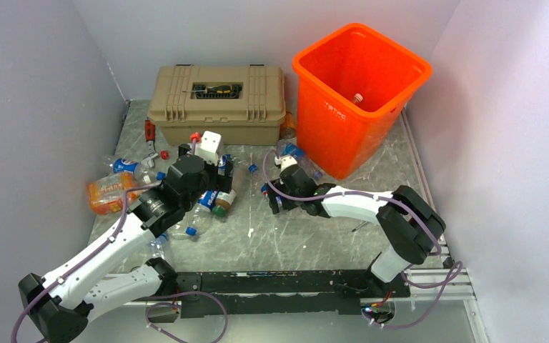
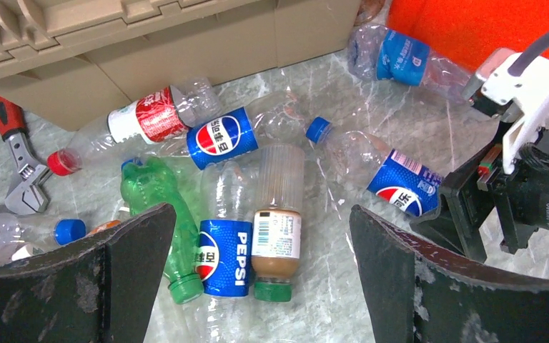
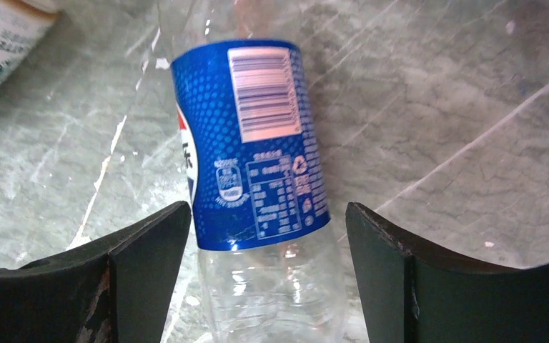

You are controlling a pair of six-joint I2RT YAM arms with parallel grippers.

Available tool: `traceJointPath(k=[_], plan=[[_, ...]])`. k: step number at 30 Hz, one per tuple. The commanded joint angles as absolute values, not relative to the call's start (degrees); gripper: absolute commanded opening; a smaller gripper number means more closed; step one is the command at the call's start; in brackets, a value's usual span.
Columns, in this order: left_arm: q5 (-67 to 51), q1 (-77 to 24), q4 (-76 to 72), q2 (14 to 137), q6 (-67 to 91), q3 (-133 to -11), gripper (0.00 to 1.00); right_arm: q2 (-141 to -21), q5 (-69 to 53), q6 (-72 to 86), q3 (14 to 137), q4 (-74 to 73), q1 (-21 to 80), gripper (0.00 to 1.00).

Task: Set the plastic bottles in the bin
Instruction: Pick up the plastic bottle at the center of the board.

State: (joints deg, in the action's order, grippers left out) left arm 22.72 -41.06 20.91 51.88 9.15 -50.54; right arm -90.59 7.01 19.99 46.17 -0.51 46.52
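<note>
The space is enclosed by three plain pale walls: a lilac-tinted left wall, a back wall along the top of the frame, and a right wall. The middle is filled by a grey marbled table streaked with white. Its lower edge is bordered by a black rail. Everything is lit softly and evenly.

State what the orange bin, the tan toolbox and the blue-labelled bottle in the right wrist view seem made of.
Bin: likely moulded plastic, smooth, slightly glossy orange walls, thick rim. Toolbox: probably plastic, matte tan, ribbed moulded lid. Bottle: thin clear plastic, table showing through; glossy printed film label.
</note>
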Motion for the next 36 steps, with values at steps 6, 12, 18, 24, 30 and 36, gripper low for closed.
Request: traceJointPath(k=[6, 12, 18, 24, 30, 36], plan=[[21.64, -40.87, 20.28, 52.86, 9.45, -52.38, 0.97, -92.54, 8.08, 19.6, 46.62, -3.61, 48.68, 0.74], [20.19, -40.82, 19.88, 52.8, 9.4, -52.25, 0.97, -88.67, 8.82, 20.06, 42.72, -0.85, 49.11, 0.49], [18.55, -41.2, 16.58, 48.66, 10.0, -50.45, 0.97, -74.13, 12.78, 19.55, 35.6, 5.49, 50.47, 0.38], [6.79, -41.15, 1.86, 38.51, 8.68, -41.49, 0.99, -49.42, 8.33, 19.71, 22.26, 21.85, 53.35, 0.33], [-8.41, -41.11, -3.43, 35.74, 14.03, -39.7, 1.0, -43.44, 3.26, 23.06, 19.5, 32.4, 55.32, 0.32], [-21.87, -40.33, -6.89, 37.93, 17.81, -40.54, 0.99, -45.86, 4.82, 23.69, 19.17, 42.03, 58.77, 0.29]])
